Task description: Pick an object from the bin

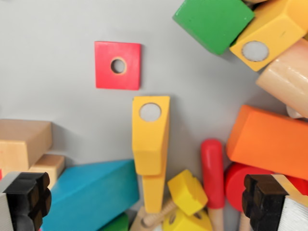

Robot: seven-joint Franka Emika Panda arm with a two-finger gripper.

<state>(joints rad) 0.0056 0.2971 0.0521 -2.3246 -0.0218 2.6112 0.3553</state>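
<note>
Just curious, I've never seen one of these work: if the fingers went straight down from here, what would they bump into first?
Probably the tall yellow block, which stands roughly between the open fingers. The blue block and the small yellow pieces lie close by; depth is unclear.

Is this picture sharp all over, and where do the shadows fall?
Wrist view: the red square and upright yellow block are fairly sharp; the gripper fingers at the bottom corners are blurred, being close to the lens. Lighting is soft and even, with only faint shadows on the grey bin floor and no strong glare.
</note>
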